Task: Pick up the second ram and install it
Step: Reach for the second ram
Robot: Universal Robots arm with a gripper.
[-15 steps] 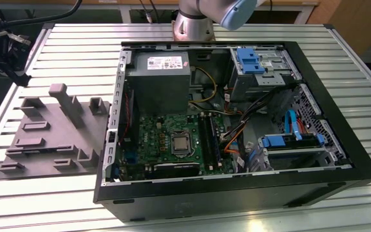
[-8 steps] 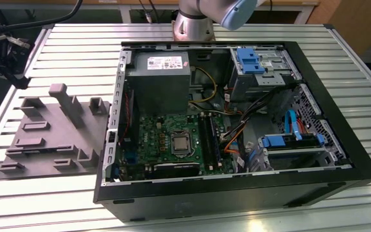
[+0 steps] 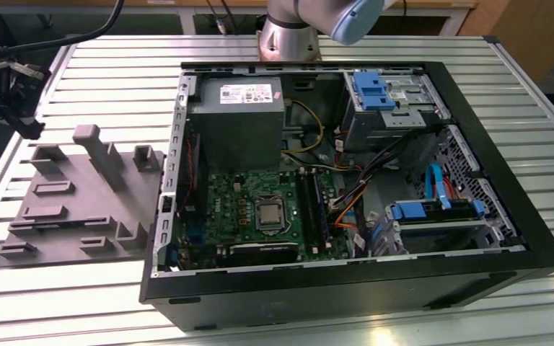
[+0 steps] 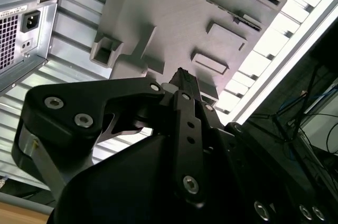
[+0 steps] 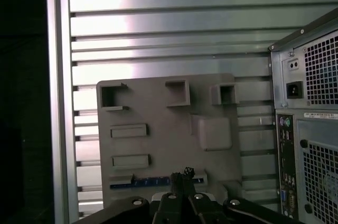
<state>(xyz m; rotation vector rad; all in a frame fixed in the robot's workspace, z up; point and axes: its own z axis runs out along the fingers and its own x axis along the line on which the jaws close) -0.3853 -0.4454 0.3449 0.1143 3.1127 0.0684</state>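
**Gripper [image 5: 180, 173] above the grey tray [image 5: 158, 102], jaws closed on nothing.**

In the first wrist view we log the slatted table [image 5: 158, 23] beyond the jaws, with the grey tray lying on it straight past the fingertips [image 5: 174, 177]. A thin dark-and-blue strip sits in a tray slot just beside the jaws, and we cannot tell whether it touches them. We take it for the second ram [image 5: 148, 183], seen edge-on. The jaws stand narrow, tips almost together, with nothing between them. The computer case [image 5: 311, 102] stands off to one side of the jaws, with its rear panel in sight. In the exterior view its side is open.
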